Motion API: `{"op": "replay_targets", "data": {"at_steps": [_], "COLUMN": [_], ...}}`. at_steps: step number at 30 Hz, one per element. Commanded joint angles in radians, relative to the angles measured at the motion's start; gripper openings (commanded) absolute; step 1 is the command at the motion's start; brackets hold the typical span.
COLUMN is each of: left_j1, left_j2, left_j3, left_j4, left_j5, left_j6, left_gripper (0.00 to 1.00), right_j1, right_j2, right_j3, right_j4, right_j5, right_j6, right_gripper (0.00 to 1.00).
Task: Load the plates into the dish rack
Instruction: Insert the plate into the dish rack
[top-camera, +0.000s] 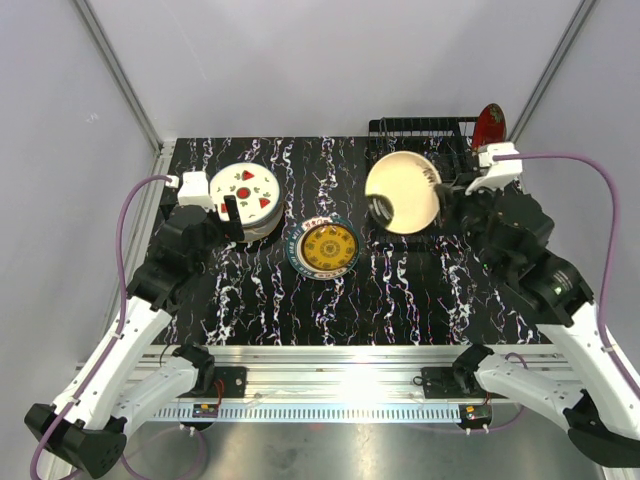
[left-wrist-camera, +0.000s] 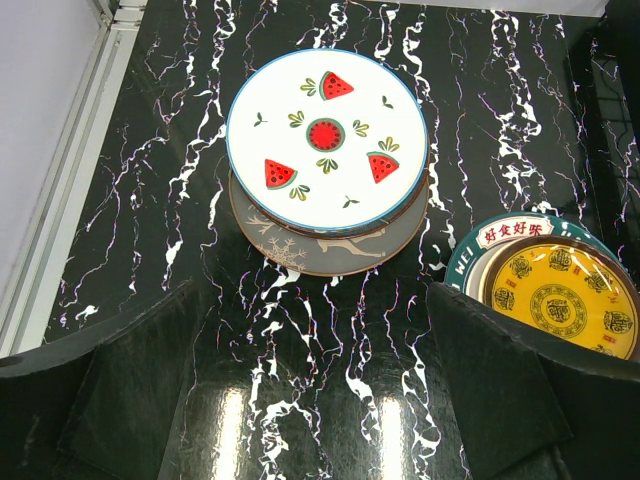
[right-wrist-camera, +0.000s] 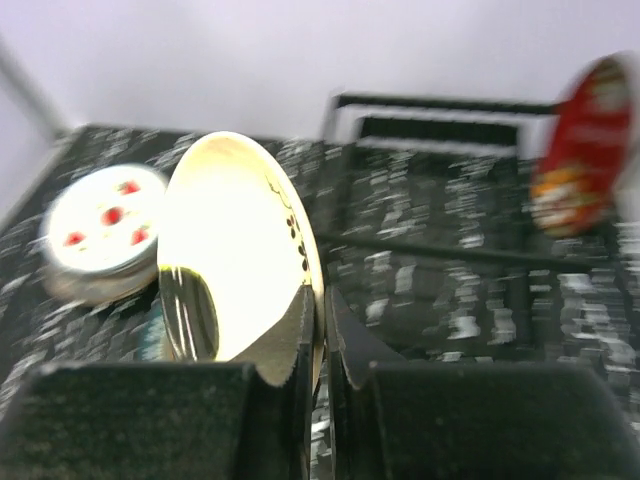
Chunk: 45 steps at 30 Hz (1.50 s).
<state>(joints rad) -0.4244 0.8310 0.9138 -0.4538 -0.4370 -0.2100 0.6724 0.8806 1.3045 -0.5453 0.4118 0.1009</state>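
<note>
A: Left side first. Left tool (left-wrist-camera: 310, 295)?
B: Jaws wide, nothing in them, hanging over bare counter (top-camera: 260, 300). The watermelon plate (left-wrist-camera: 327, 140) lies flat just beyond it, on top of a brown plate (left-wrist-camera: 320, 250). The teal plate (top-camera: 322, 247) lies flat at mid-counter, to their right.

A: Right tool (right-wrist-camera: 320, 300)?
B: Pinched narrow on the rim of the cream plate (right-wrist-camera: 235, 250). The plate is off the counter, tipped up on edge, hollow face turned left.

A: Where is the rack (top-camera: 420, 128) from there?
B: Far right corner, beyond and right of the held plate. From above, the plate overlaps its near-left edge. The right arm is plainly the nearer one.

A: Axis?
B: My judgement: the plate's plane has to line up with a slot before it goes down. The wrist view is too blurred to read the prongs.

A: Room?
B: A red plate (top-camera: 489, 125) stands upright at the rack's far right end. I see no other plate in it. Glazed rim on wire, so it could skid if it goes in skewed.
</note>
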Motion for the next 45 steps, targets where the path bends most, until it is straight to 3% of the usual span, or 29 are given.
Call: {"op": "replay_targets", "data": {"at_steps": [1,12,24,31,45], "left_j1": [-0.005,-0.01,-0.025,-0.033,-0.042], "left_j2": [-0.012,-0.012,-0.015,-0.016,-0.015], "left_j3": [0.011,0.01,0.01,0.011,0.008], "left_j4": [0.046,0.046,0.047,0.047,0.049], "left_j5": [-0.002,0.009,0.023,0.03,0.035], "left_j6": [0.0,-0.005,-0.006,-0.009,-0.006], "left_gripper": [0.99,0.99,0.99,0.99,0.99], "right_j1": [0.006,-0.013,-0.267,-0.318,-0.438], "right_j2": [0.035,0.207,0.316,0.383,0.52], "right_j3": [0.062,0.104,0.133,0.136,0.203], "right_j4": [-0.021,0.35,0.479,0.596,0.619], "right_j5": [0.253,0.55,0.369,0.337,0.254], "right_j6": [-0.154,-0.53,-0.587,-0.714,-0.794], "right_gripper": [0.0,0.0,0.0,0.0,0.0]}}
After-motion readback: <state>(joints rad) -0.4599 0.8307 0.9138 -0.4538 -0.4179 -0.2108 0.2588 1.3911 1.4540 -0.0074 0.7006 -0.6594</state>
